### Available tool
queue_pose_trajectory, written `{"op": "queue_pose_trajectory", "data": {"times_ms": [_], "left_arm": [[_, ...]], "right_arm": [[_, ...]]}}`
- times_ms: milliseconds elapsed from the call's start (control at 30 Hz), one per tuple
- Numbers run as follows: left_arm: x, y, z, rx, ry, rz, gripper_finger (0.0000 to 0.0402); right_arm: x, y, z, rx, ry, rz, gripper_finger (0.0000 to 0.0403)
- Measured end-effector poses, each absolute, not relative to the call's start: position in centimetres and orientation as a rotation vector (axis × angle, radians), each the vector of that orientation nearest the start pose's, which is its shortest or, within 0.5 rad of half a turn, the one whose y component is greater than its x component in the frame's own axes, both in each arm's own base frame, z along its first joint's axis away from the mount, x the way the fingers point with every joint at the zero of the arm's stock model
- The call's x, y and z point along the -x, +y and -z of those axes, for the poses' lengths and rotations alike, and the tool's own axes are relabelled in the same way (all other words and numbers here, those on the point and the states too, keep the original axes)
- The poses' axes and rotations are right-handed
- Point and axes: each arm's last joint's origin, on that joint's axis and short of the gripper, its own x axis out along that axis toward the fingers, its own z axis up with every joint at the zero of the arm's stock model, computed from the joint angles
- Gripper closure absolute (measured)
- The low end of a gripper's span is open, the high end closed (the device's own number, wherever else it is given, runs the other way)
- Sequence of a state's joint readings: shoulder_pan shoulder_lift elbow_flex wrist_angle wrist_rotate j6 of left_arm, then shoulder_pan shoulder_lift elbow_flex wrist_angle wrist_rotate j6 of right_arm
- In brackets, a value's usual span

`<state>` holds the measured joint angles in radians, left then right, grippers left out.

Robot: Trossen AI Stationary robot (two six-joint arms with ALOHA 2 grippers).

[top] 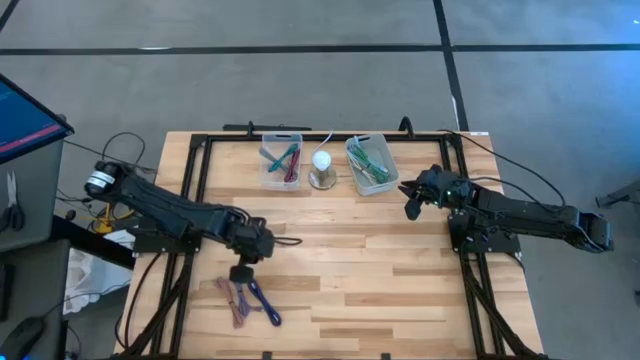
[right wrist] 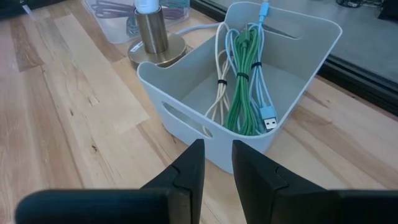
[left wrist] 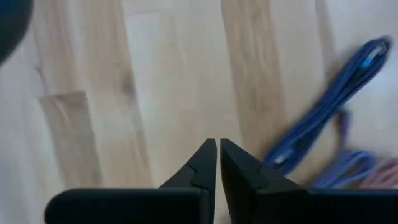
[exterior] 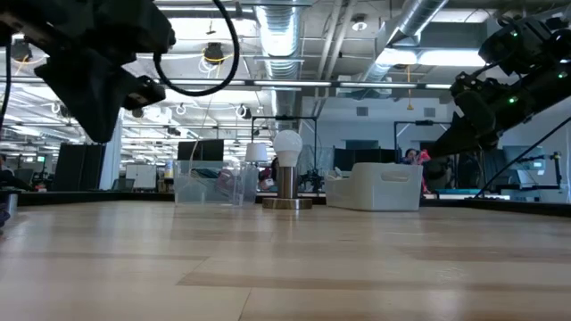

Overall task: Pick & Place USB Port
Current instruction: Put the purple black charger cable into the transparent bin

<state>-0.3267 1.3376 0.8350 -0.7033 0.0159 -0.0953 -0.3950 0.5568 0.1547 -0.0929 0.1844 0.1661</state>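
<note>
- Pinched empty, my left gripper (left wrist: 217,163) hangs beside the coiled blue USB cable (left wrist: 329,112).
- Narrowly parted, my right gripper (right wrist: 216,163) faces the white plastic bin (right wrist: 205,109).

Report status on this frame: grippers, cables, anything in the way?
Left gripper shut, empty, above bare table beside the blue cable. Right gripper slightly open, empty, facing the white bin of cables. Nothing in the way.

open-plan office-lab: exposed ceiling ducts (exterior: 419,27), rows of desks with monitors (exterior: 201,150), butcher-block workbench (top: 350,250)
</note>
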Motion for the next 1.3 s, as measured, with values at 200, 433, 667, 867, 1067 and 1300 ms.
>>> {"op": "queue_pose_trajectory", "data": {"times_ms": [200, 433, 667, 867, 1067, 1300], "left_arm": [[-22.8, -8.0, -20.1, -0.239, 1.211, 0.275, 0.0363], [-22.5, -9.4, -19.9, -0.316, 1.197, 0.304, 0.0325], [-22.8, -10.1, -18.8, -0.368, 1.224, 0.281, 0.0302], [-22.9, -9.8, -18.7, -0.39, 1.22, 0.237, 0.0303], [-23.0, -9.8, -18.7, -0.396, 1.216, 0.222, 0.0304], [-23.0, -9.8, -18.8, -0.411, 1.204, 0.197, 0.0304]], "right_arm": [[-11.7, -5.5, -15.7, -0.211, 0.451, 0.608, 0.0327], [-11.7, -5.5, -15.7, -0.195, 0.455, 0.607, 0.0327], [-11.6, -5.7, -15.8, -0.099, 0.468, 0.686, 0.0327], [-11.7, -5.5, -15.7, -0.054, 0.496, 0.57, 0.0327], [-11.6, -5.3, -16.0, -0.006, 0.483, 0.529, 0.0327], [-10.6, -5.4, -16.0, -0.026, 0.491, 0.569, 0.0327]]}}
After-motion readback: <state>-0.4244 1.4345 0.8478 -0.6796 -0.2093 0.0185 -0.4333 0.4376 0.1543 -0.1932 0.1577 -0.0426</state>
